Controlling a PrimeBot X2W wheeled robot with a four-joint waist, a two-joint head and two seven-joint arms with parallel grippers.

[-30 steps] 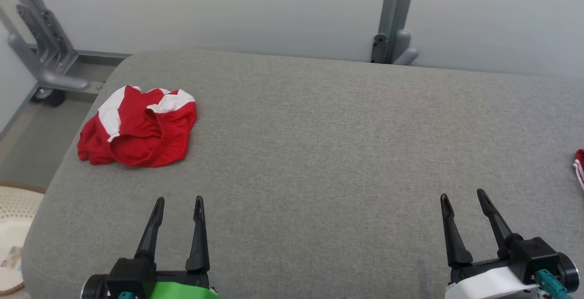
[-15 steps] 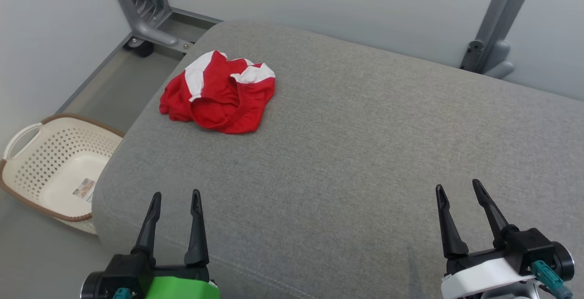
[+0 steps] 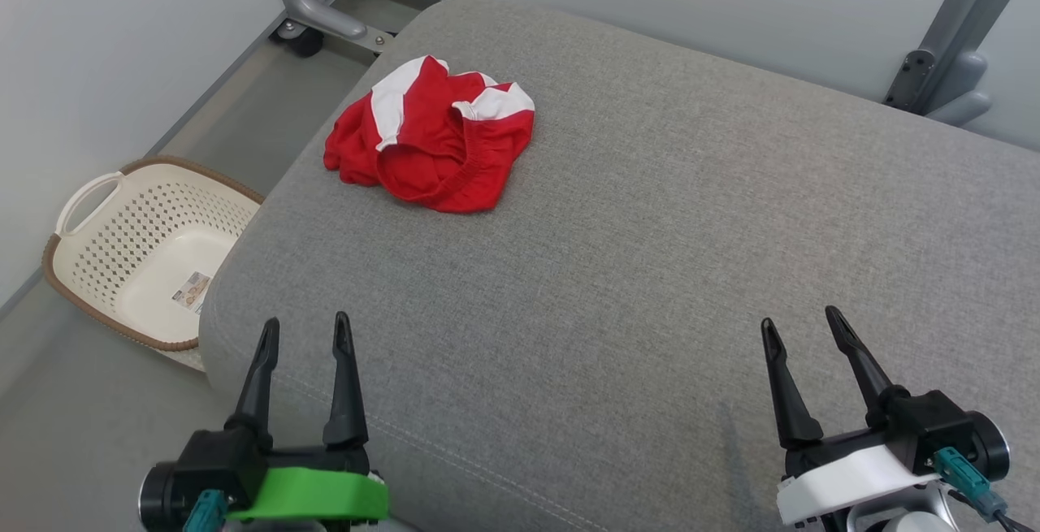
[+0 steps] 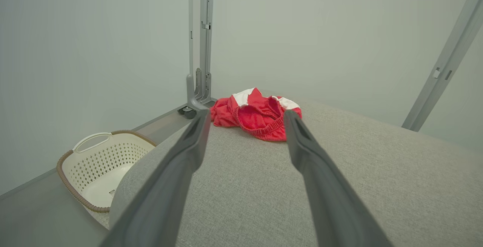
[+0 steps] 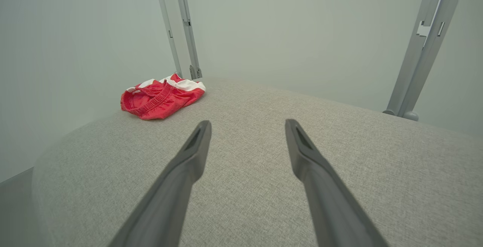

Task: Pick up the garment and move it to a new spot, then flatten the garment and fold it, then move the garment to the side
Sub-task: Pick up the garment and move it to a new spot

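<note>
The garment [image 3: 431, 138] is a red piece with 2 white panels and a ribbed elastic band, scrunched into a loose heap with the band curling open toward the front. It sits on the far left part of the grey fabric cushion [image 3: 634, 256], close to its rounded corner, nothing touching it.

The left gripper [image 3: 305, 322] hovers at the near left edge of the cushion, fingers spread and empty, with the garment well ahead of it. In the left wrist view the heap shows right between the 2 fingertips, but far off. The right gripper [image 3: 800, 319] is spread and empty too, at the near right, well apart from the garment.

A cream laundry basket [image 3: 114, 248] sits on the floor just left of the cushion.
</note>
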